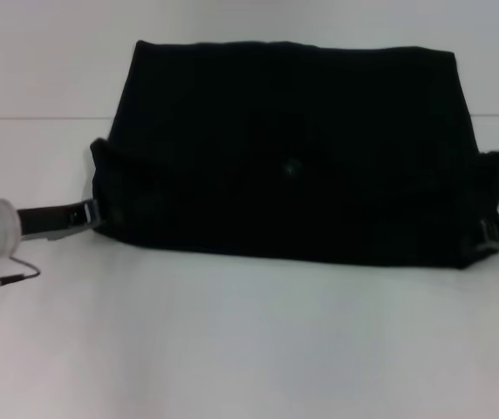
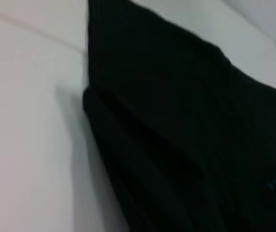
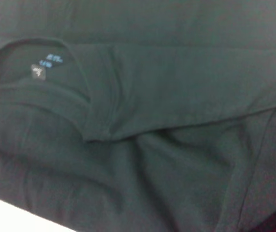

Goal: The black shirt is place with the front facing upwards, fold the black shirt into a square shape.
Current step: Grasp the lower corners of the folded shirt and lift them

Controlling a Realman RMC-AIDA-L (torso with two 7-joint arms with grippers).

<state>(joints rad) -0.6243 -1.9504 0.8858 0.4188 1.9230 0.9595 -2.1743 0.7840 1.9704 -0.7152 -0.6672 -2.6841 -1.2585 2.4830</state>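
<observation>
black shirt [image 1: 293, 148] folded | left claw [image 1: 92, 212], right claw [image 1: 487, 231] tips hidden

White table [image 1: 249, 340], plain and matte, faint seam line across far part. Black shirt [image 1: 289, 148] lying directly on it, spread wide across the middle, partly folded into a broad band, near edge roughly straight, far edge narrower. Folded layers overlapping, sleeve hem and collar with small blue neck label [image 3: 52, 60] visible in right wrist view. Bare white surface in front of shirt and at both sides.
</observation>
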